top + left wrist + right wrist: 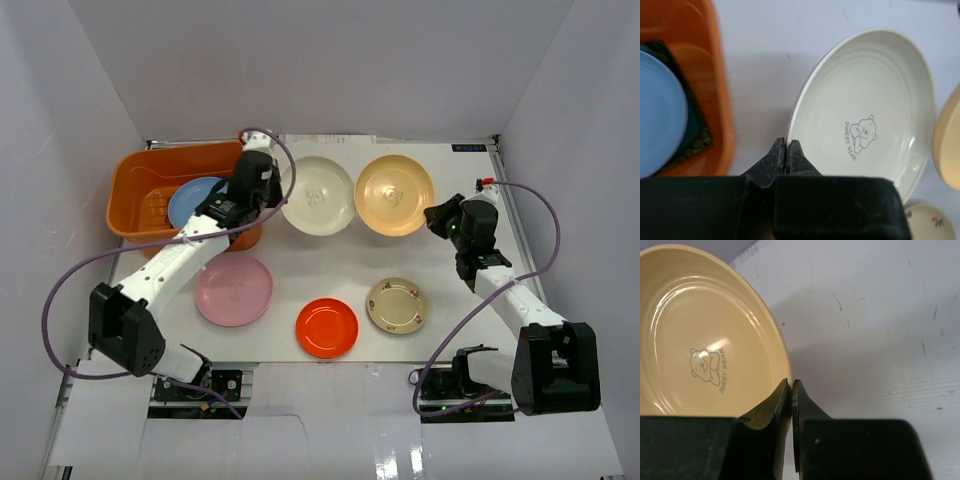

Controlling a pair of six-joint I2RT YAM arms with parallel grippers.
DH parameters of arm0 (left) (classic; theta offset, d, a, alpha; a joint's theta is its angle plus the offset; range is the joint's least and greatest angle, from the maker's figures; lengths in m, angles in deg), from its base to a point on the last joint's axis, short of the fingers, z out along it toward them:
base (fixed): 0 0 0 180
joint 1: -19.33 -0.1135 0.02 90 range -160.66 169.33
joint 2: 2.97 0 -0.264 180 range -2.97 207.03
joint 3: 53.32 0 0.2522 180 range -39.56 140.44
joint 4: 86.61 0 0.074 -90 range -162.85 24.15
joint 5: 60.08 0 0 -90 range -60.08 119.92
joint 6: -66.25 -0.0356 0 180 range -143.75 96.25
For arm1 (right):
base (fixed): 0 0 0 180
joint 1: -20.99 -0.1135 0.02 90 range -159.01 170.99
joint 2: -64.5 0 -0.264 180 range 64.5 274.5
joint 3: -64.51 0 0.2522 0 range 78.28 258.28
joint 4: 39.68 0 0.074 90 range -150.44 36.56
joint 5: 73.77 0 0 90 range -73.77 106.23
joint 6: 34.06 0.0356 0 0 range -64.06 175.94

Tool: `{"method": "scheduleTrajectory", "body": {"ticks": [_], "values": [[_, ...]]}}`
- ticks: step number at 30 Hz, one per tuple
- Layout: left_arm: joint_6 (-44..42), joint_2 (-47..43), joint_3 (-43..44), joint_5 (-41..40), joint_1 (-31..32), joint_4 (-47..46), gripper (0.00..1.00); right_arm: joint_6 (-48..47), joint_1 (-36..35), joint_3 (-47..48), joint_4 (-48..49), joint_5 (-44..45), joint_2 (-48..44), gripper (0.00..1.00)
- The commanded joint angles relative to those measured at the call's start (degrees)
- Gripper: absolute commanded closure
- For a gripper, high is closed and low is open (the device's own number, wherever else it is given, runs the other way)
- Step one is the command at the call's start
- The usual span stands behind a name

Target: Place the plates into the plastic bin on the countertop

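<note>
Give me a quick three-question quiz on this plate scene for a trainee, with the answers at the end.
1. True or false: the light blue plate lies in the plastic bin.
2. How many plates lie on the countertop outside the bin?
3. Fill in: the right gripper is nearest the ___ plate.
Key: 1 true; 2 three; 3 tan plate.

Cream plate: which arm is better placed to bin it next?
Left. The left end effector is at the rim of the cream plate, beside the orange bin; the right end effector is by the tan plate.
</note>
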Motion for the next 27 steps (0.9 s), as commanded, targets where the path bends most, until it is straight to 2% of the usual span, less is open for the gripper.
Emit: {"method": "scheduleTrajectory", "body": {"ticks": [1, 5, 7, 8, 11, 16, 19, 20, 23, 24, 26, 27], "values": [[2.1, -6.8, 4.8, -0.5, -7.1, 0.0, 1.0, 0.9, 0.0, 5.3, 2.0, -0.7, -2.0, 0.92], [4.1, -10.6, 4.1, 2.3, -20.0, 0.6, 1.0, 1.7, -0.9, 7.8, 2.7, -6.7, -2.6, 0.92], [4.8, -11.1, 2.5, 2.9, -25.1, 1.3, 1.0, 1.2, -2.0, 10.3, 2.1, -7.5, -2.5, 0.92], [4.9, -11.0, 1.8, 4.8, -30.4, 1.3, 1.0, 1.0, -2.7, 11.5, 1.9, -7.8, -2.2, 0.92], [5.5, -10.3, -1.6, 5.0, -37.9, 1.0, 1.0, -1.3, -6.6, 16.8, -0.4, -7.8, -0.5, 0.92], [4.5, -7.5, -3.7, -0.7, -39.0, -0.1, 1.0, -6.9, -17.9, 26.8, -4.7, -4.6, 6.7, 0.92], [5.1, -5.0, -5.3, -3.5, -39.0, -0.7, 1.0, -9.8, -23.4, 35.9, -7.5, -3.1, 13.6, 0.92], [5.7, -4.4, -5.8, -3.5, -38.9, -1.1, 1.0, -10.4, -24.5, 41.7, -10.0, -2.7, 15.8, 0.92], [7.9, -2.8, -6.9, -1.3, -39.0, -2.1, 0.84, -11.9, -28.8, 51.7, -12.3, -1.5, 25.5, 0.92], [8.5, -2.7, -7.0, -0.8, -38.9, -2.1, 0.65, -12.4, -30.6, 54.5, -13.3, 0.5, 27.6, 0.92], [10.0, -3.1, -7.7, -0.5, -39.0, -3.0, 0.39, -14.0, -32.3, 60.2, -15.5, 2.3, 34.0, 0.92], [10.1, -4.3, -8.2, 0.5, -39.0, -3.7, 0.2, -14.4, -33.5, 65.9, -18.1, 3.4, 36.1, 0.92]]}}
